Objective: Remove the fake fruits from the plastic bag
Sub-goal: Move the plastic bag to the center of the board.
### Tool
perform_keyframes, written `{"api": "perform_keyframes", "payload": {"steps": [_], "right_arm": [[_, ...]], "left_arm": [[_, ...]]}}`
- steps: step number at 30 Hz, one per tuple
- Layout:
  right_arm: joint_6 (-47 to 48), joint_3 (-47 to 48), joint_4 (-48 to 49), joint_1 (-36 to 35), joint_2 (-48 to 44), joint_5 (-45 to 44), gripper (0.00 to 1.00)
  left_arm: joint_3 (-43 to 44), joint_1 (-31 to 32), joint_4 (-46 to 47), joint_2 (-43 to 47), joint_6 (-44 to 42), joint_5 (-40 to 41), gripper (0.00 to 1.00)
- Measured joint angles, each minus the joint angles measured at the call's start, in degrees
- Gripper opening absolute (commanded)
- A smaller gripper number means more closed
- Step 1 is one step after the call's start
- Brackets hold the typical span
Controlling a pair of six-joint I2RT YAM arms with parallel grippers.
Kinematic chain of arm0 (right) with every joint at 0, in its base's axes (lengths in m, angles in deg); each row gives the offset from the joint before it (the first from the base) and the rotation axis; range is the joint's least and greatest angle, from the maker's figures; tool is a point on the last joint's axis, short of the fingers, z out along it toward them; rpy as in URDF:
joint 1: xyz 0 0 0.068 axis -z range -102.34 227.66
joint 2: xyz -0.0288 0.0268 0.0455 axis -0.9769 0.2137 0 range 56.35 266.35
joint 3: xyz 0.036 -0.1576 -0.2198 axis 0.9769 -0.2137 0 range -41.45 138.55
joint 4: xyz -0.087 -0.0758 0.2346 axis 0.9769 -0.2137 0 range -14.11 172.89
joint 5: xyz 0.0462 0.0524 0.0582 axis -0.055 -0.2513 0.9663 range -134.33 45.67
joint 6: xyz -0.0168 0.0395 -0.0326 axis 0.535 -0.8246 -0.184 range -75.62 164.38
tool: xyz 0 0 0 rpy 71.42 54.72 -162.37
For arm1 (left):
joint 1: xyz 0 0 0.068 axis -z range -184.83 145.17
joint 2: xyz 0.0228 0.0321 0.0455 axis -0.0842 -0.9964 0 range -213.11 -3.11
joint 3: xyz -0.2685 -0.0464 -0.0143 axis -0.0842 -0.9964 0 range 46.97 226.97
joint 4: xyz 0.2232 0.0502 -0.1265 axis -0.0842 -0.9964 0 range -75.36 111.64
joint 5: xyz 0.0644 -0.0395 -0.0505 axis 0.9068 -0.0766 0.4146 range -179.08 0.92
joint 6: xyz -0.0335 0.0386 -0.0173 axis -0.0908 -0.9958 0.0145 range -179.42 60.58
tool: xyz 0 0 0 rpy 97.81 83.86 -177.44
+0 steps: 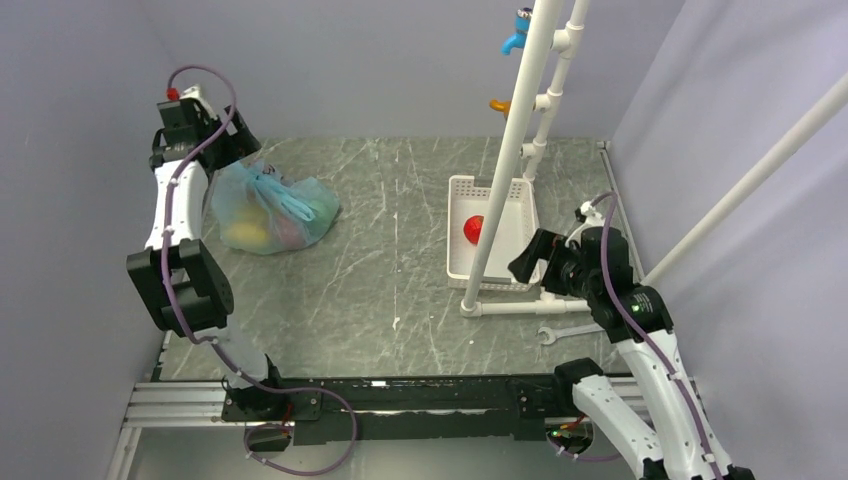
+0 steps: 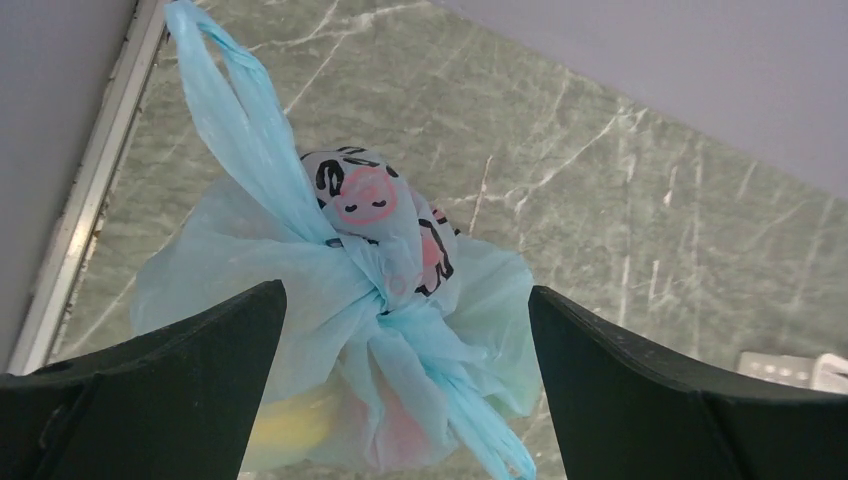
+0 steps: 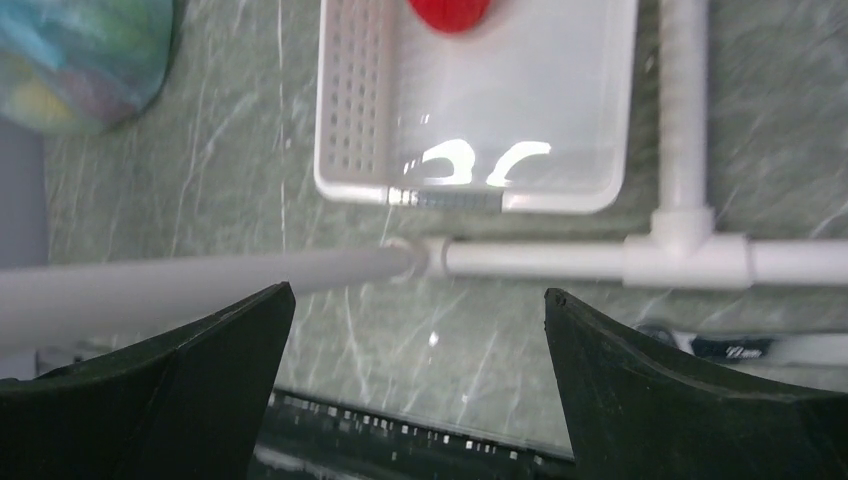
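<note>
Across the marbled surface (image 1: 380, 270) I see the white pipe frame (image 1: 508, 150) standing in front of the slotted basket (image 1: 515, 225) near my spread, empty right jaws, then at far left the knotted plastic bag (image 1: 270, 210), fake fruits (image 2: 290, 430) showing through, under my spread left jaws, one red piece (image 1: 473, 228) in the basket.

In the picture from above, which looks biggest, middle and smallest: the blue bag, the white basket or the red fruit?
1. Blue bag and white basket: about the same, too close to rank.
2. Red fruit: clearly smallest, partly hidden behind the white pipe.
</note>
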Motion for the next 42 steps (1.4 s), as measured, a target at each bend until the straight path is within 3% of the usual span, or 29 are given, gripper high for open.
{"api": "perform_keyframes", "payload": {"steps": [4,10,18,22,25,26,30,36,42], "right_arm": [[0.22,-0.81,-3.23,-0.02,0.59,4.44,1.0],[0.74,-0.79,-2.93,-0.02,3.65,5.2,1.0],[0.81,0.28,2.14,-0.02,8.74,6.49,1.0],[1.22,1.14,4.96,0.0,11.67,6.49,1.0],[1.36,1.53,7.43,-0.02,14.01,6.47,1.0],[1.36,1.66,8.15,-0.02,14.73,6.49,1.0],[1.33,2.67,11.37,-0.02,17.57,6.51,1.0],[1.16,3.87,16.94,0.0,22.08,7.3,1.0],[1.53,4.68,23.3,-0.63,28.46,10.95,1.0]], "left_arm": [[1.07,2.64,-2.25,-1.07,-3.96,4.96,0.99],[0.07,0.79,-5.38,-2.27,-4.44,8.44,0.99],[0.9,-4.74,-7.04,-8.57,-0.98,4.44,0.79],[0.79,-5.49,-6.71,-10.14,0.42,0.13,0.54],[0.22,-5.25,-6.32,-10.29,1.01,-3.76,0.3],[0.07,-5.2,-6.23,-10.29,1.38,-4.79,0.28],[-2.78,-4.96,-3.76,-9.84,2.51,-9.62,0.09],[-9.75,-2.14,-1.38,-7.08,4.98,-14.95,0.03],[-9.14,10.25,-0.42,-6.51,5.97,-18.49,0.0]]}}
